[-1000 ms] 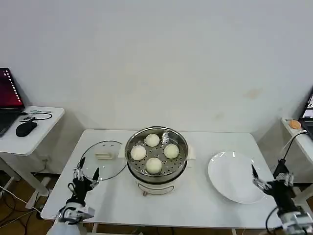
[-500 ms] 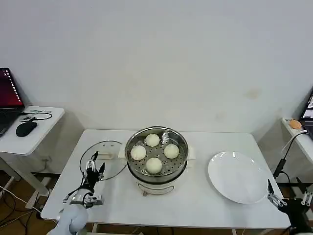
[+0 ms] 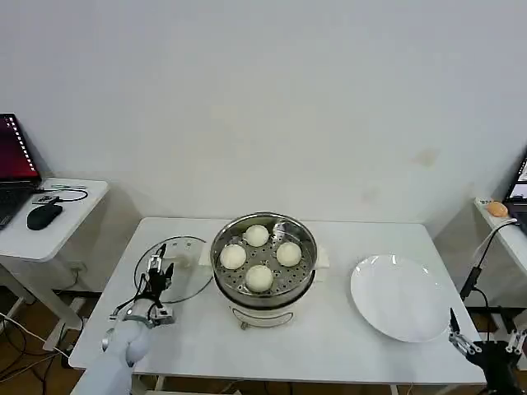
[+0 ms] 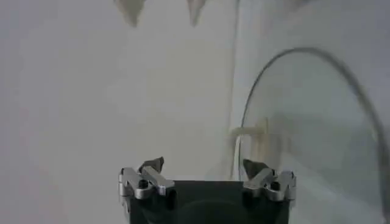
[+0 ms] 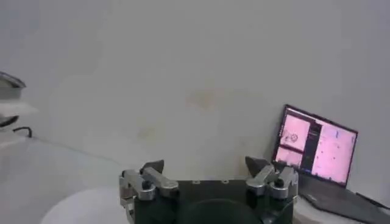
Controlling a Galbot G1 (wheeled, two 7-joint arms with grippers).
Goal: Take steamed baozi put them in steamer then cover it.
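Baozi: all four steamed baozi (image 3: 259, 255) sit on the perforated floor of the steamer (image 3: 263, 247), which stands mid-bench; nothing about them differs from a second ago, so the loading part reads as finished.
Plate: the white plate (image 3: 399, 296) to the steamer's right lies bare.
Cover: the cover (image 3: 177, 267) lies flat on the bench (image 3: 329, 337) just left of the steamer, its white bar handle in the middle; it has not shifted.
Left claw: the left claw (image 3: 156, 267) has come down from the bench's near-left corner, and now hovers over the near edge of the cover, fingers spread, nothing between them. In the left wrist view the cover's rim (image 4: 304, 122) lies ahead of the open tips (image 4: 204, 170).
Right claw: the right claw (image 3: 486, 344) has dropped back from beside the plate to the bench's near-right corner, spread and empty, apparently parking.
Meaning: work seems to have passed to the left arm; the remaining step is grasping the cover by its handle and setting it on the steamer.
Caution: the handle is still short of the fingers.
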